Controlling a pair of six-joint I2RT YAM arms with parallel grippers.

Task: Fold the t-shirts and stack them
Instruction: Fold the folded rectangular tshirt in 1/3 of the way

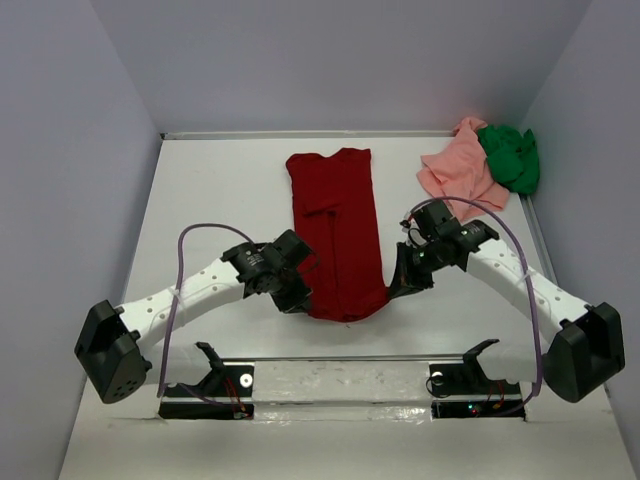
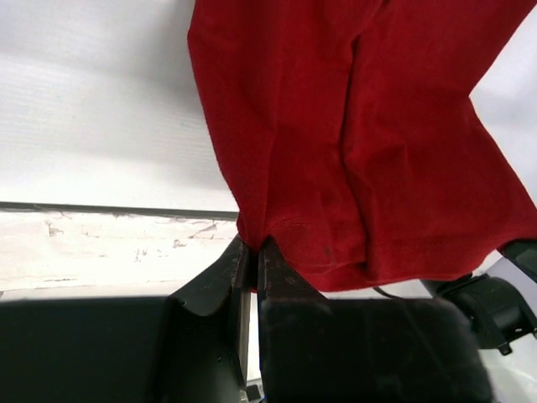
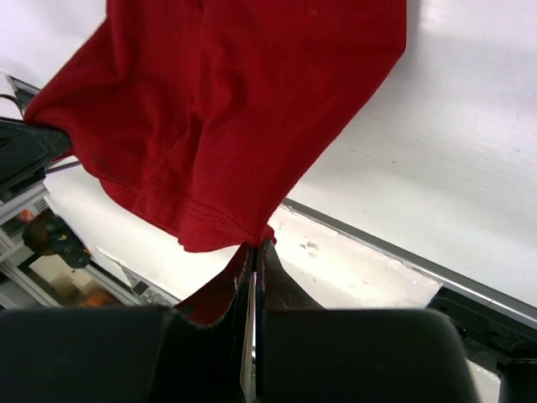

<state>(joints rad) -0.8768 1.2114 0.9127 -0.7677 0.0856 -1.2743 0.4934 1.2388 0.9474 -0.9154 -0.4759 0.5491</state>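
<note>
The dark red shirt (image 1: 335,225) lies in the middle of the table (image 1: 220,190), folded lengthwise into a long strip. My left gripper (image 1: 297,298) and right gripper (image 1: 400,285) each pinch one hem corner, toward the table's near edge. I judge the crosswise fold comes next. The salmon pink shirt (image 1: 455,175) and green shirt (image 1: 510,155) sit crumpled in the table's far right corner; the green one lies partly on the pink one.

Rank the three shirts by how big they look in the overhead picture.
1. Red shirt: spread out long, clearly the largest.
2. Pink shirt: crumpled, partly under the green one.
3. Green shirt: bunched up, smallest showing. Both heaps are crumpled, so this ranks only what is visible.
</note>
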